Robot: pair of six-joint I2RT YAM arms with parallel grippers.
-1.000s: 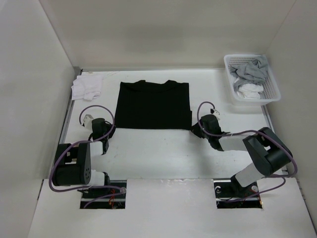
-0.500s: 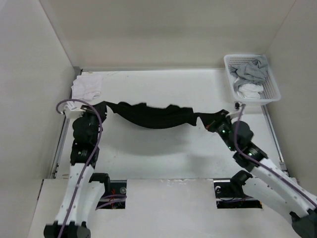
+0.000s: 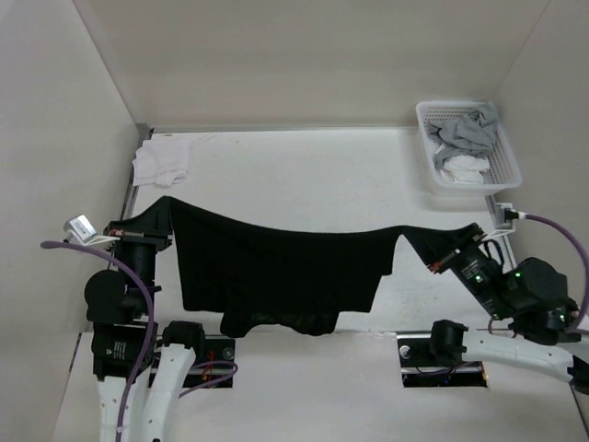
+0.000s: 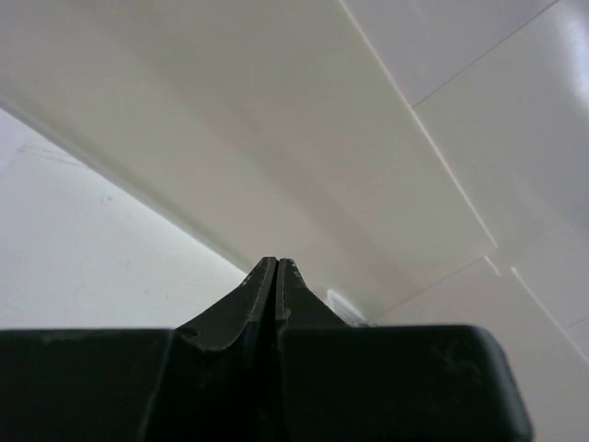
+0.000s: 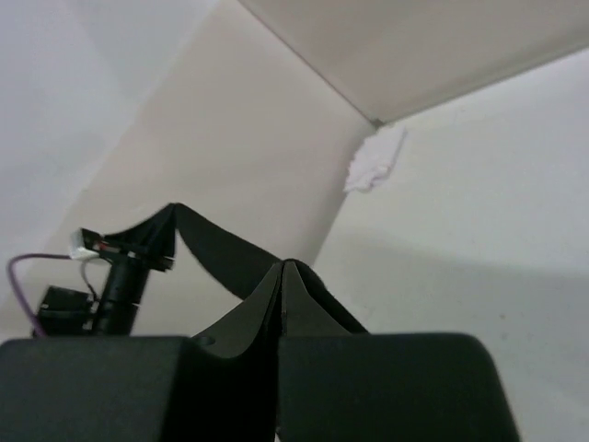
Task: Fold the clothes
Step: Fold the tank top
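Note:
The clothes, a plain black T-shirt (image 3: 276, 276), hang in the air above the table, stretched between both arms and sagging in the middle. My left gripper (image 3: 166, 210) is shut on its left upper corner, and my right gripper (image 3: 414, 238) is shut on its right upper corner. In the right wrist view the shut gripper (image 5: 282, 265) pinches the T-shirt (image 5: 216, 249), which runs as a dark band across to the left arm (image 5: 124, 276). In the left wrist view the gripper (image 4: 277, 262) is pressed shut; the fabric there cannot be told from the black fingers.
A white cloth (image 3: 161, 164) lies crumpled at the table's far left corner, also seen in the right wrist view (image 5: 375, 158). A white basket (image 3: 502, 175) with grey and white garments stands at the far right. Side walls stand close to both arms.
The T-shirt lay flat on the table a second ago. Both arms have lifted it by its near corners and drawn it up and toward the near edge, where it now hangs.

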